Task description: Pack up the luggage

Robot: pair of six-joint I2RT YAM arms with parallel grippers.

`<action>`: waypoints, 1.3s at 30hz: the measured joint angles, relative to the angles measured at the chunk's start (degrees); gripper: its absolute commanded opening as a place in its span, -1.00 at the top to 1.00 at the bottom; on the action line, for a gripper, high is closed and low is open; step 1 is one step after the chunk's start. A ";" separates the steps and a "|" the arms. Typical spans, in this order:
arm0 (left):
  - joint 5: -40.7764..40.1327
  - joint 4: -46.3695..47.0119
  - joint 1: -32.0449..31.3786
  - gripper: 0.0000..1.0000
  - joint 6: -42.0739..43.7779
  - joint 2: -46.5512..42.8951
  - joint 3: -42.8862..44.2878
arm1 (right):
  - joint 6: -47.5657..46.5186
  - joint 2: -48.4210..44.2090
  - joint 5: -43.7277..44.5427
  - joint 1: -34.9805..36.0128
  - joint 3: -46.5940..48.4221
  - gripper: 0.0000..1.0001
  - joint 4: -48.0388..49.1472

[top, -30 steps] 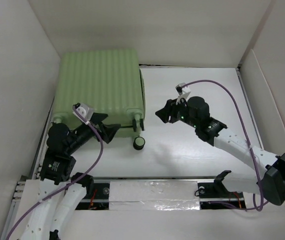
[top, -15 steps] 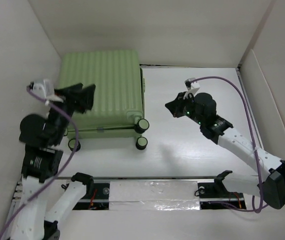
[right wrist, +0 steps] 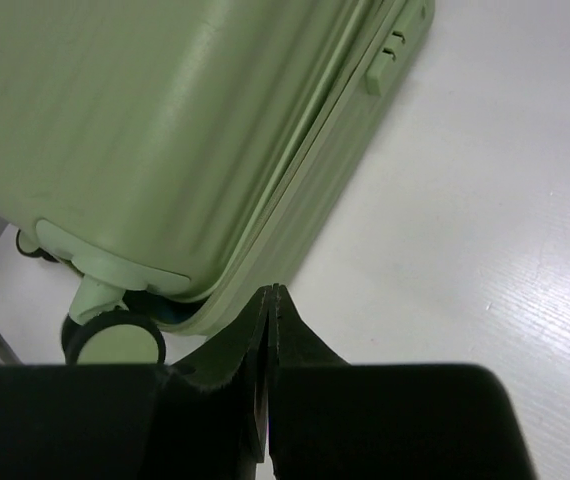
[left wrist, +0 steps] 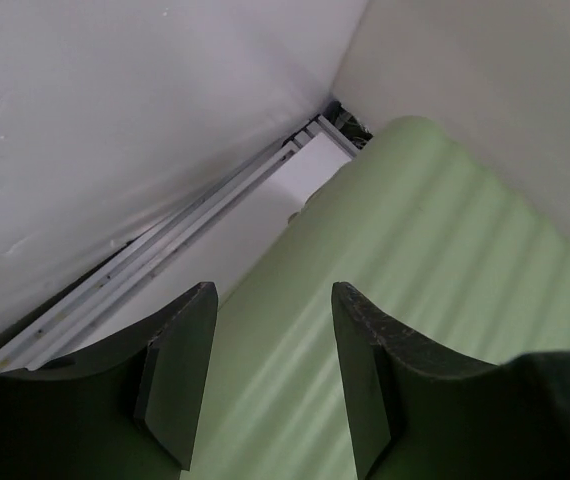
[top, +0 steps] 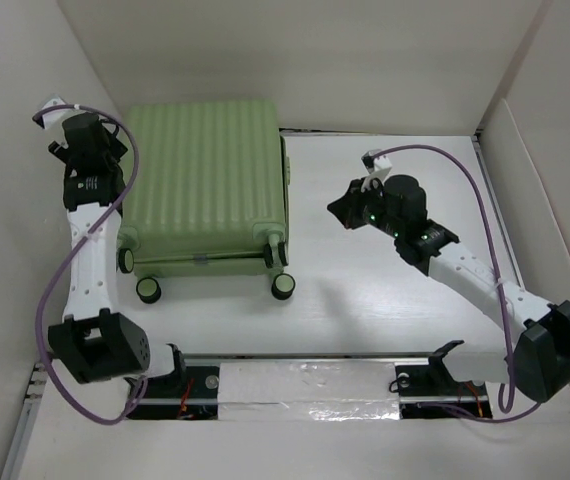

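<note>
The luggage is a light-green ribbed hard-shell suitcase lying flat and closed at the table's back left, its black-rimmed wheels toward the near side. My left gripper is raised by the left wall over the suitcase's far left edge. In the left wrist view that gripper is open and empty above the green shell. My right gripper hovers right of the suitcase, apart from it. In the right wrist view this gripper is shut on nothing, its tips pointing at the suitcase's seam.
White walls stand close on the left and at the back, and an angled panel on the right. A metal rail runs along the near edge. A latch sits on the suitcase's side.
My left arm has swung up from the suitcase's near edge to its far left side, jaws narrowing. My right gripper has shut and drifted slightly right.
</note>
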 measured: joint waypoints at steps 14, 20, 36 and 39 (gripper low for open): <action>7.45 -1.44 14.86 0.10 -4.57 21.99 16.00 | -0.17 15.26 -0.59 -1.79 10.69 0.50 0.09; 10.49 -0.85 13.14 0.10 -4.28 26.69 11.87 | 0.02 19.85 1.88 -0.66 12.11 0.48 0.09; 9.57 15.69 9.38 0.11 -8.79 19.85 -16.11 | 2.03 32.00 7.19 4.81 18.40 0.44 3.08; 6.71 16.46 4.74 0.11 -10.51 17.57 -18.73 | 1.09 31.74 11.28 3.67 17.86 0.43 2.01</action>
